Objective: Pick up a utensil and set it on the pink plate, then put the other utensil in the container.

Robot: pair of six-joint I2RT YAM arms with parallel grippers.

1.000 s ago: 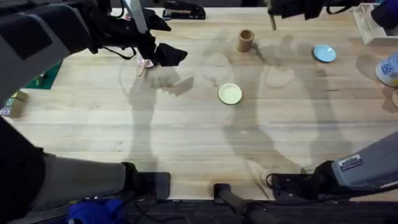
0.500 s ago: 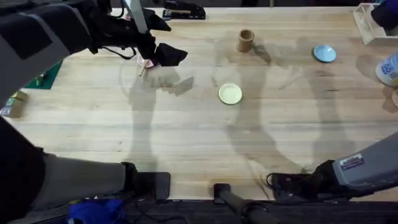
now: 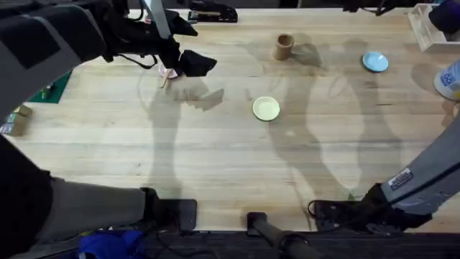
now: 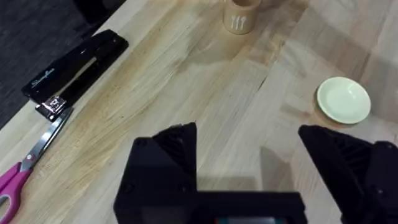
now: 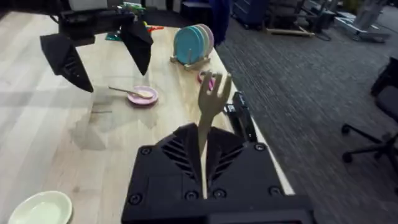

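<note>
The wooden fork (image 5: 211, 106) stands upright, clamped in the right gripper (image 5: 204, 163), well apart from the pink plate (image 5: 142, 95) where the other utensil (image 5: 127, 92) lies; above it, the left gripper's (image 5: 99, 51) 2 fingers spread apart.

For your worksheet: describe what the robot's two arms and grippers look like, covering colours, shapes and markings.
Both arms have grey links with black joints; the right arm carries a small white label. The left gripper has black, wedge-shaped fingers on a black body. The right gripper is black with ribbed fingers and visible screws.
</note>
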